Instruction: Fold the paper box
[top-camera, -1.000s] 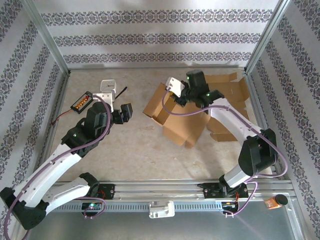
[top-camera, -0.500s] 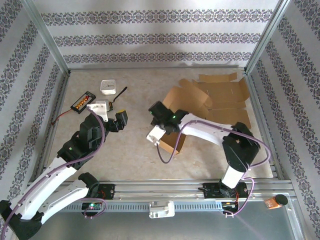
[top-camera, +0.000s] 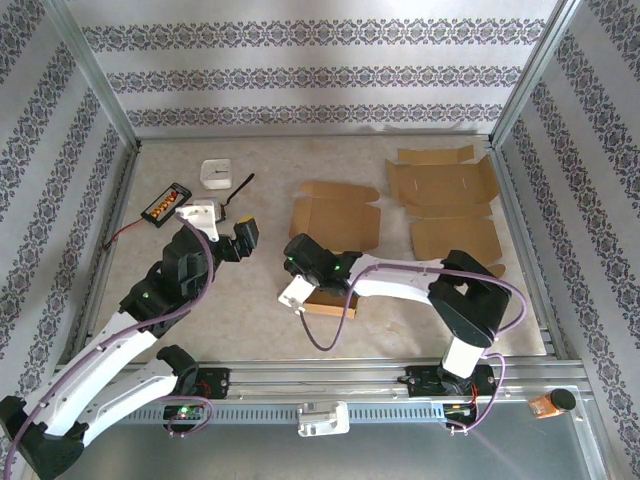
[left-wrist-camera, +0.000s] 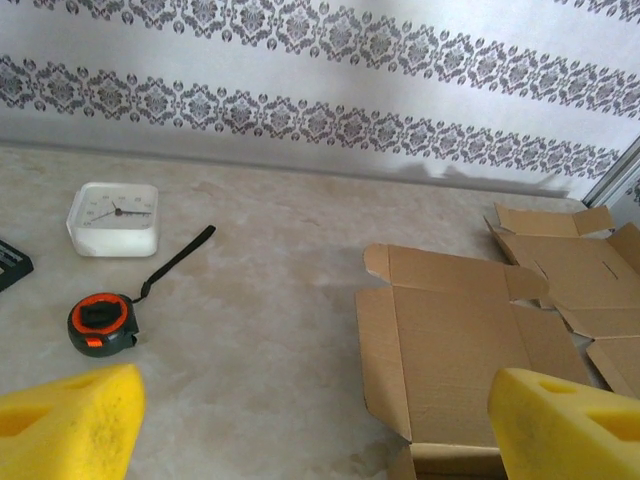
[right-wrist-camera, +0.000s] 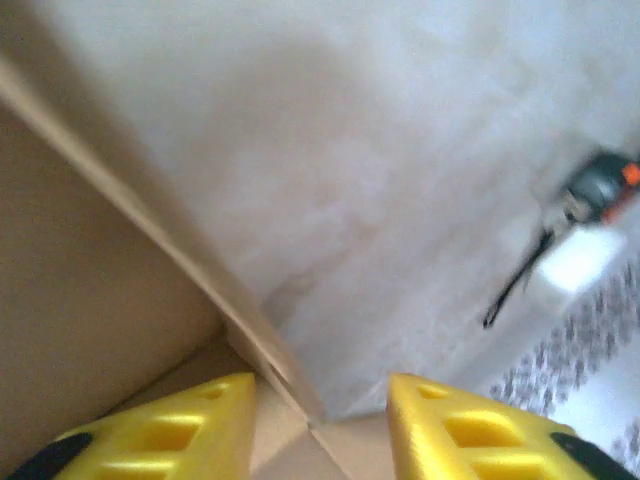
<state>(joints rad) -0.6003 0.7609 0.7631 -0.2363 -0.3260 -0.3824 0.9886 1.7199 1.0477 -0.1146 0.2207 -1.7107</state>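
Fingers (right-wrist-camera: 170, 435) on my right gripper (right-wrist-camera: 318, 412) are standing apart, and the thin edge of a cardboard flap is running into the gap between them without being pinched. I am holding nothing there. At my 9 o'clock, well apart from the cardboard, my left gripper (left-wrist-camera: 320, 425) is hanging wide open and empty, looking out over the table (top-camera: 260, 300).

The paper box (top-camera: 335, 215) is standing as an open tray in the middle of the table, just beyond my right wrist at 12 o'clock, with its lid spread open and its side walls already folded up.

I am judging the main risk to be the box itself. It is light and the table looks smooth, so if I am closing on that edge at a slant, I may be pushing the box away rather than catching it. With my left gripper so far off, nothing is bracing the box against a slide or a spin. Lifting one corner alone could also bend the flap off its crease.

Further out, at 2 o'clock, spare cardboard blanks (top-camera: 445, 185) are lying near the box; a shove could be driving it under them. At 10 o'clock a tape measure (left-wrist-camera: 100, 322) and a small white clock (left-wrist-camera: 113, 217) are sitting near the wall, out of my way.
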